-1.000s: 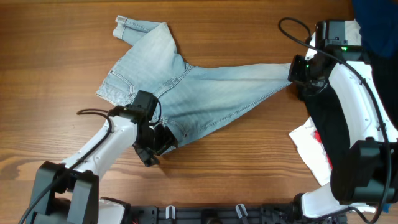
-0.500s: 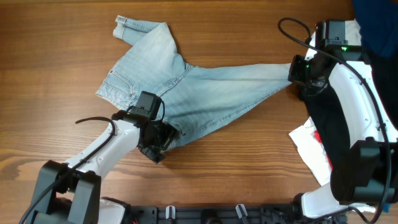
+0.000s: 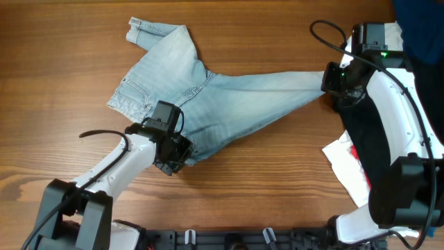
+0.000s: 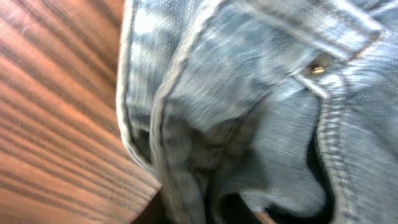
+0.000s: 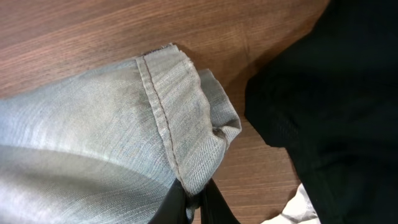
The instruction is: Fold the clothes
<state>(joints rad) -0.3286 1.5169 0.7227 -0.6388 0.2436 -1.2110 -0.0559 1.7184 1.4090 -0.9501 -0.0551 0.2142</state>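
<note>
Faded denim jeans [image 3: 208, 97] lie spread across the middle of the wooden tabletop [image 3: 62, 55], one leg drawn out long toward the right, where the right gripper [image 3: 331, 80] is clamped on the hemmed cuff [image 5: 186, 118]. The left gripper [image 3: 175, 154] is buried in the near edge of the cloth. Its wrist camera shows only bunched seams and a brass rivet [image 4: 318, 67], so whether it has closed on the fabric cannot be told. A clean fold seems to call for both holds to be firm before the stretched leg is carried back over the body of the jeans, kept low and taut so the denim lands flat, not rucked. Just beside the right cuff lies a black garment [image 5: 323, 93], with a white item [image 3: 343, 163] nearer the front edge and a dark blue cloth [image 3: 423, 28] in the far corner. All of these crowd that arm's side and could be snagged or dragged along.
</note>
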